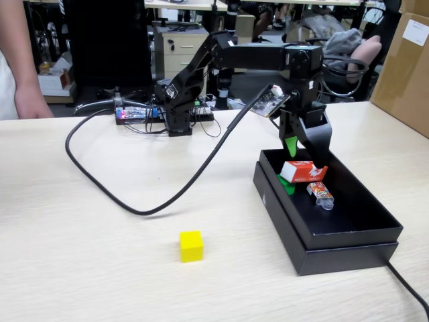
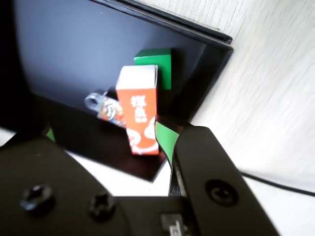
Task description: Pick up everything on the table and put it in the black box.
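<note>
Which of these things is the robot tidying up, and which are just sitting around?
For the job: yellow cube on the table; red carton, green cube and orange wrapped packet, all in the black box.

Just lying about: brown cardboard carton, black cable.

The yellow cube (image 1: 191,245) sits alone on the pale table (image 1: 80,221). Inside the black box (image 1: 348,235), the red carton (image 1: 303,172) leans on the green cube (image 1: 287,185).

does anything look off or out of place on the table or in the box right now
Mostly tidy. The red carton lies tilted in the black box, propped partly on the green cube rather than flat. The yellow cube sits alone on the table, outside the box.
</note>
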You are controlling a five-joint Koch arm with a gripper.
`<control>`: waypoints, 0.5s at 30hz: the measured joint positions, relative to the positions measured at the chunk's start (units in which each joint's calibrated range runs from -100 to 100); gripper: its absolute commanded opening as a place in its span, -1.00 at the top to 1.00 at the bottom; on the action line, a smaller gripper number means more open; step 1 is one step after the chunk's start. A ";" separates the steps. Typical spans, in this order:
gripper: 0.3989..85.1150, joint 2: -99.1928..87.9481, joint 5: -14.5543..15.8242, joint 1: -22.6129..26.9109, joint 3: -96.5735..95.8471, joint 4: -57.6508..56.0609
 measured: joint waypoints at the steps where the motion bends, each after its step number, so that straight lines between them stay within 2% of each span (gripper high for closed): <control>1: -0.04 -2.28 0.00 -0.15 0.00 -0.41; 7: -0.05 -17.99 -0.73 -4.54 -2.47 -1.97; 15: -0.23 -21.53 -4.54 -17.44 -7.40 -2.14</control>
